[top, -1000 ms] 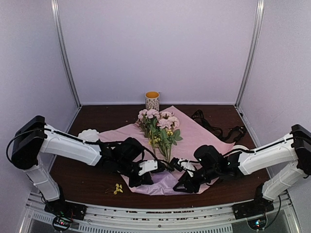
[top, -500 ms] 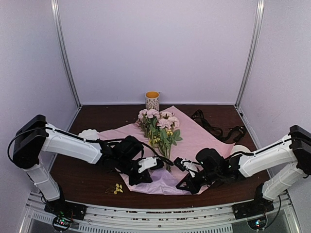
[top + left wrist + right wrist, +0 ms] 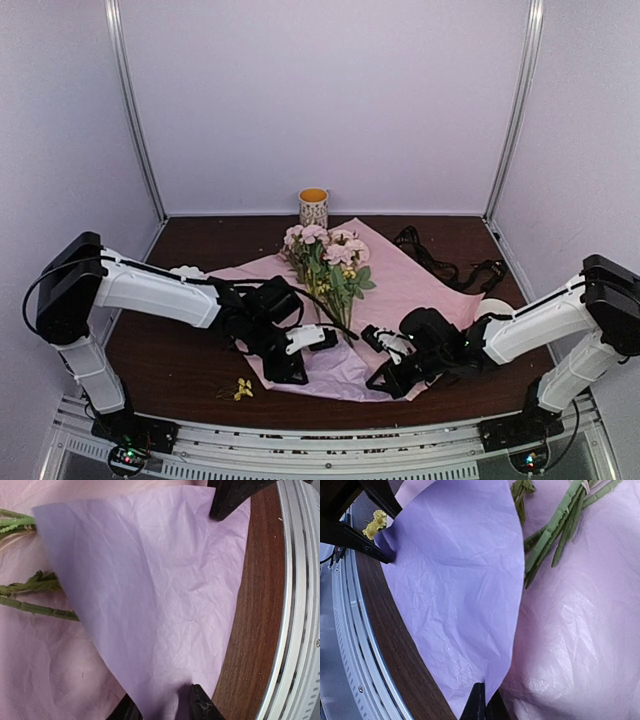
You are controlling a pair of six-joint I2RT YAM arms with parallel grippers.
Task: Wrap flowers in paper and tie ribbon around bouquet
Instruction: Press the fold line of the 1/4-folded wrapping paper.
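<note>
The flowers point(image 3: 325, 255) lie on the lilac-pink paper point(image 3: 400, 275), blooms toward the back and green stems point(image 3: 35, 607) toward me. The paper's near corner is folded up over the stem ends as a purple flap point(image 3: 150, 580). My left gripper point(image 3: 290, 370) stands at the flap's left end; its fingers point(image 3: 202, 707) are apart, with the paper loose between them. At the flap's right end, my right gripper point(image 3: 382, 378) is shut on the paper's edge point(image 3: 482, 677). The black ribbon point(image 3: 440, 262) lies coiled at the back right.
A patterned mug point(image 3: 313, 207) stands at the back centre. A loose yellow blossom point(image 3: 242, 388) lies on the brown table near the front rail point(image 3: 300, 445). White round objects sit at the left point(image 3: 180, 273) and right point(image 3: 497, 305) of the paper.
The right gripper closed on the paper's edge. The left gripper's jaws have parted from shut. Both arms shifted a little with the flap.
</note>
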